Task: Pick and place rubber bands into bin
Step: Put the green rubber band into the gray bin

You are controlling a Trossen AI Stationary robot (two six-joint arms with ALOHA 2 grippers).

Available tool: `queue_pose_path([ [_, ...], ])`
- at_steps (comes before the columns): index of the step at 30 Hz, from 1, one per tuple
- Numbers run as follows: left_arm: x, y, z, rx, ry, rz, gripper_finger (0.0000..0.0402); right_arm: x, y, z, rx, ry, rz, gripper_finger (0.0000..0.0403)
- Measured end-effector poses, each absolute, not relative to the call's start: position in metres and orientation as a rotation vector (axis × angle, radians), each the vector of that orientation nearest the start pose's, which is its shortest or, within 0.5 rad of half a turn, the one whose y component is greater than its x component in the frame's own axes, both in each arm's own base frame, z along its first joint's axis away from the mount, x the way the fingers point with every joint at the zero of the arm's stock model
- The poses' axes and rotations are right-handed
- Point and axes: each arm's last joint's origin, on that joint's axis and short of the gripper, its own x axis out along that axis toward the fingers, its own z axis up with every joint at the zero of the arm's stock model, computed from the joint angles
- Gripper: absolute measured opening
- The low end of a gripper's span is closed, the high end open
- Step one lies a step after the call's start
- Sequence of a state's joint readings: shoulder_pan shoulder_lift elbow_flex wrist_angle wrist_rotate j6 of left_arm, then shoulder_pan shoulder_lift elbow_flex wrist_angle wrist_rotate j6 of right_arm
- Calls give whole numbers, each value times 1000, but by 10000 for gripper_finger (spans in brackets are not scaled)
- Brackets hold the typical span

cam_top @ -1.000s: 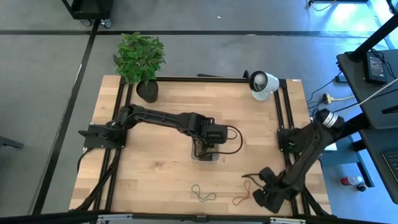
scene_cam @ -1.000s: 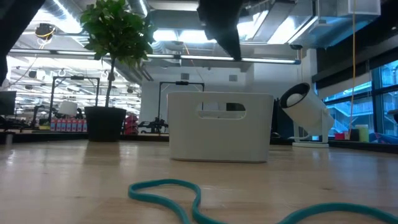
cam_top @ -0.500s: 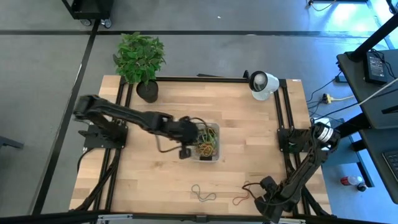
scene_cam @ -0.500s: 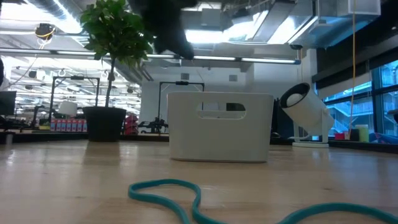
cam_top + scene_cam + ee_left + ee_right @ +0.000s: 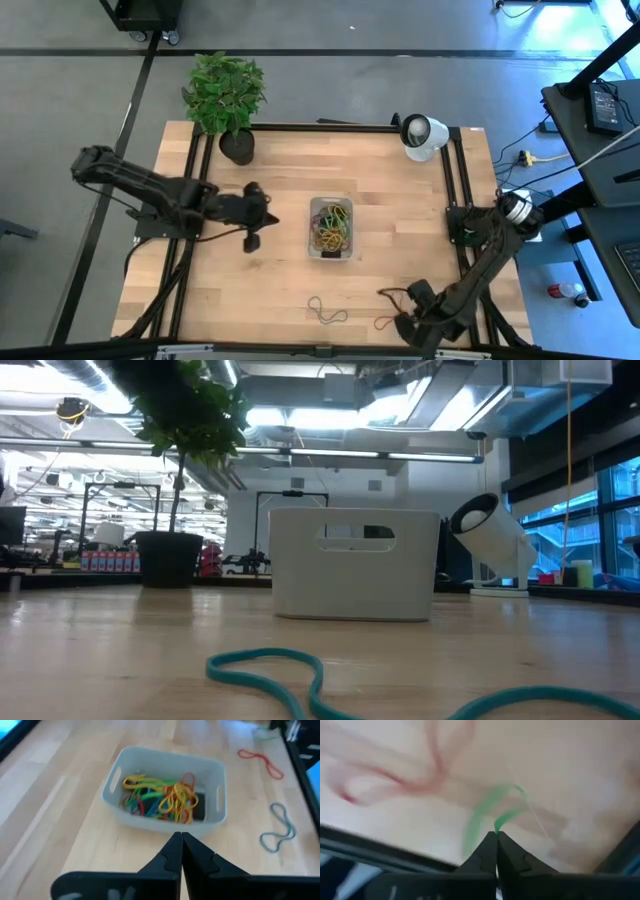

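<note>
The wooden table (image 5: 270,280) stands on a grey floor, with a potted plant (image 5: 226,95) and a round white lamp (image 5: 422,135) at its far corners. The bin (image 5: 331,228) sits mid-table, full of rubber bands (image 5: 159,797). The left gripper (image 5: 252,241) hangs beside it, fingers closed and empty. The right gripper (image 5: 496,836), at the near edge, pinches a green band (image 5: 490,812). A red band (image 5: 386,321) and a teal band (image 5: 326,312) lie nearby.

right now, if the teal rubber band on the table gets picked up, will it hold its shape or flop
The teal rubber band probably flops: it lies as a thin, twisted figure-eight loop flat on the table. It looks light, so a nudge would likely slide it. The green band in the right tool already bends limply.
</note>
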State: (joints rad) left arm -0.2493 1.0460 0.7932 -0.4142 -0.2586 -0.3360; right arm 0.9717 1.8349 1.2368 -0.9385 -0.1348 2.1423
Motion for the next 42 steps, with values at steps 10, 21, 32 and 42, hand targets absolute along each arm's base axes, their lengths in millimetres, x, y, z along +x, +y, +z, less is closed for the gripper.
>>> queue_pose_path([
  [10,175,-58,209,-188,632,120,3,261,220,266,785,1216,-845,1],
  [21,171,-63,191,-222,612,98,3,367,108,288,604,1052,-714,0],
  [32,171,-64,191,-211,621,72,3,418,60,217,538,1177,-730,12],
  [42,171,-64,191,-205,626,61,9,424,58,200,576,1185,-781,87],
])
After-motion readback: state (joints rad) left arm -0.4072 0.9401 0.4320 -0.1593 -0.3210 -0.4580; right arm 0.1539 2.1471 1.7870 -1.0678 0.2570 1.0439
